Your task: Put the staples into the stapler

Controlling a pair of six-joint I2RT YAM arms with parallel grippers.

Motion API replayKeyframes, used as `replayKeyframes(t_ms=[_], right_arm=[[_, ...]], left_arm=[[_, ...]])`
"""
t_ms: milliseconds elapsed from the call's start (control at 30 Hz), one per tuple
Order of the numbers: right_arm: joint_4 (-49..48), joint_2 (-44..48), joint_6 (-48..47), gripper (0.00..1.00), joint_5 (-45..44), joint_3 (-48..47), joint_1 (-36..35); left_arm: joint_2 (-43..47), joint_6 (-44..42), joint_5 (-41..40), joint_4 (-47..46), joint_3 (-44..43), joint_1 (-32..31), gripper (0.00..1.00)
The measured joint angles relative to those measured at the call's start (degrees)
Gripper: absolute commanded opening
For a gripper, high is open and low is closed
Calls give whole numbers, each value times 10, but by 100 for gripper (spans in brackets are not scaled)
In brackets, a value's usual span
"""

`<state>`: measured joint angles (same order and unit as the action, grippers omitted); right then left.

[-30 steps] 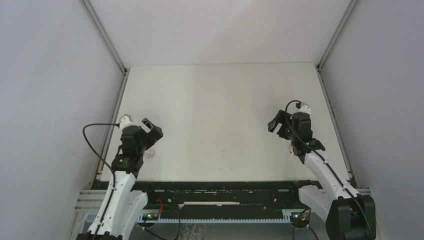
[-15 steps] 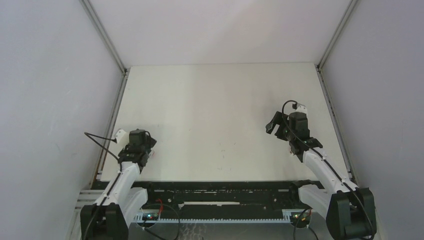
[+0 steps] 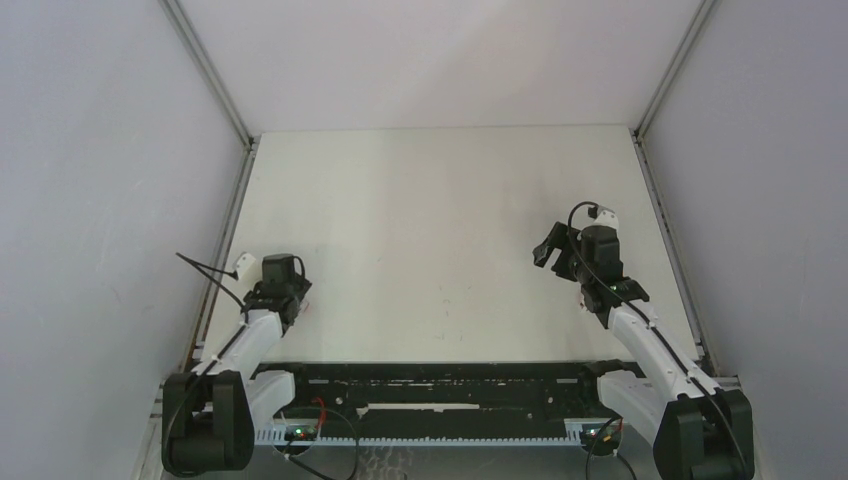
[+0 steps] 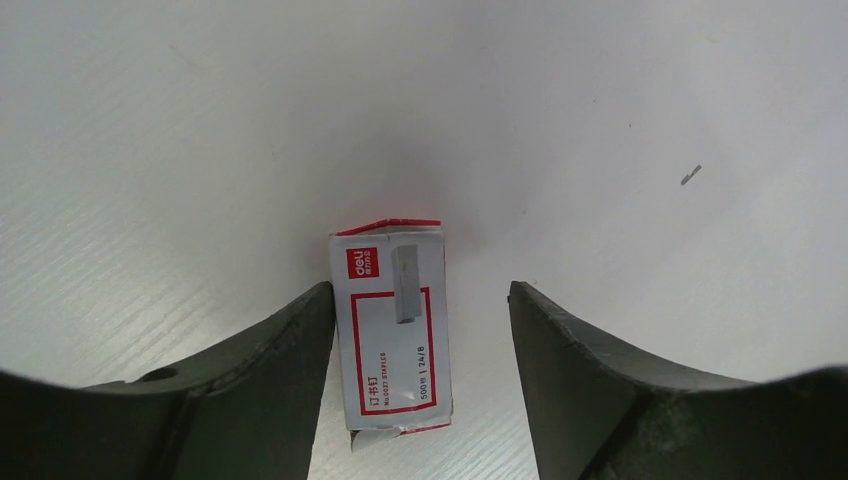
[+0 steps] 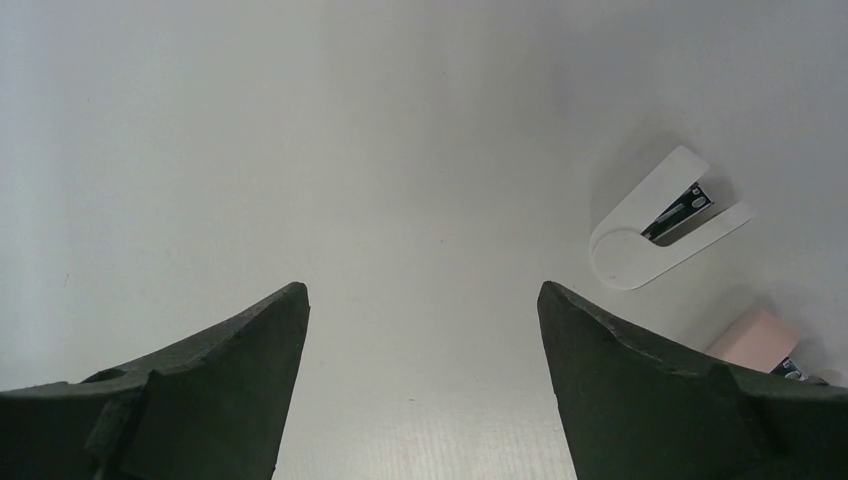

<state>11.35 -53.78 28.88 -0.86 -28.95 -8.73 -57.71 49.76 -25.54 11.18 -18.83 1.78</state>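
The left claw point(image 3: 283, 288), raised a second ago, has dropped and pulled back toward the near edge. It is now low over the surface point(image 3: 440, 220) with jaws drawn narrower, flanking the staple box point(image 4: 395, 330).

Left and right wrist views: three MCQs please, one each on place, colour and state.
1. Where is the staple box?
A. Flat on the table between the left gripper fingers
B. On the black rail by the arm bases
C. Leaning on a side wall

2. What colour is the border printed on the box?
A. Blue
B. Red
C. Green

3. How is the right gripper?
A. Shut on the box
B. Shut on nothing
C. Open, nothing between its fingers

Key: 1 A, the left wrist view shows a finger on each side of the box. 2 B, red lines frame its white face. 3 C, only bare table shows between its spread fingers.
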Motion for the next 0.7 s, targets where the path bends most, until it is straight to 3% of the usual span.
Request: replayKeyframes(t_ms=[333, 700], right_arm=[[6, 3, 0, 84, 0, 0, 0], [16, 18, 0, 84, -2, 0, 0]], left_arm=[[-21, -22, 8, -15, -5, 9, 53], [-26, -64, 47, -31, -5, 9, 48]])
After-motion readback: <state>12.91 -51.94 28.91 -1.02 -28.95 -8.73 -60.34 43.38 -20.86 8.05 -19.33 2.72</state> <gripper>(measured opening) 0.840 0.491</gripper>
